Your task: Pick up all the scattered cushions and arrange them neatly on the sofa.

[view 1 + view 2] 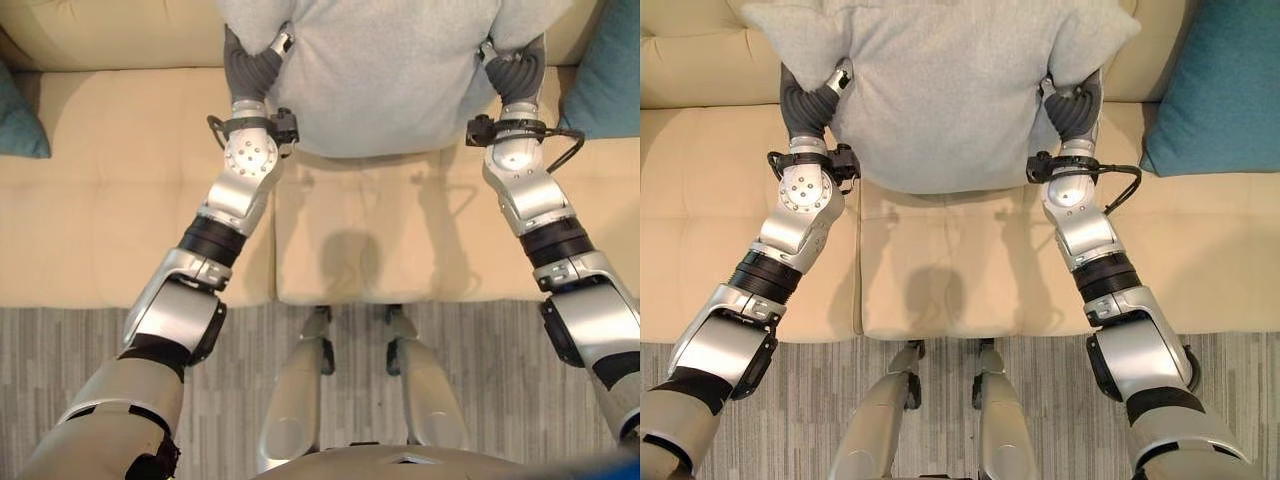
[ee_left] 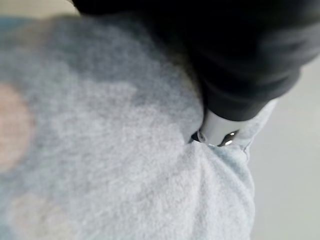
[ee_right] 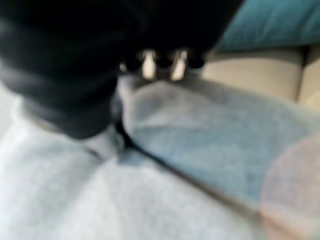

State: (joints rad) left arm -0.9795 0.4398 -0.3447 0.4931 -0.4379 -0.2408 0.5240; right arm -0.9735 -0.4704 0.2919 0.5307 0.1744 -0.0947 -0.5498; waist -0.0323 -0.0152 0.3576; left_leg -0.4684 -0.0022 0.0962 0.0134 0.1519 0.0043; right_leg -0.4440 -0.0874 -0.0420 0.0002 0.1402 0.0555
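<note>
A: Item one?

B: Grey cushion (image 1: pixel 940 90). Large, roughly square, soft fleecy cover with a fine nap, corners rounded and slightly puckered. It is held above the back part of the sofa (image 1: pixel 940 270), between the two arms, over the middle seat.

A: Who holds it?

B: Both hands. The left hand (image 1: pixel 830 85) sits at the cushion's left edge, dark ribbed cover showing and a silver thumb lying against the fabric. In the left wrist view that thumb (image 2: pixel 220 132) presses into a fold of the cover. The fingers are tucked behind the cloth, so I cannot tell how they are set.

A: And the other?

B: The right hand (image 1: pixel 1072 105) is at the cushion's right edge, its ribbed cover half under the drooping corner. The right wrist view shows silver fingers (image 3: pixel 150 64) curling over the edge of the grey cloth, with the thumb sunk in a crease: a grip on the cushion.

A: Item two?

B: Sofa. Cream, smooth leather-like covering, flat squared seat pads parted by straight seams, faint dimples in the surface.

A: Item three?

B: Teal cushion (image 1: pixel 1225 85). Woven-looking cover, plump, propped against the sofa back at the robot's right, close to the grey one.

A: Item four?

B: Second teal cushion (image 1: pixel 20 115), a dark corner at the sofa's far left.

A: Floor?

B: Rug (image 1: pixel 1040 400), grey, streaked with fine stripes, meeting the sofa's front edge.
</note>
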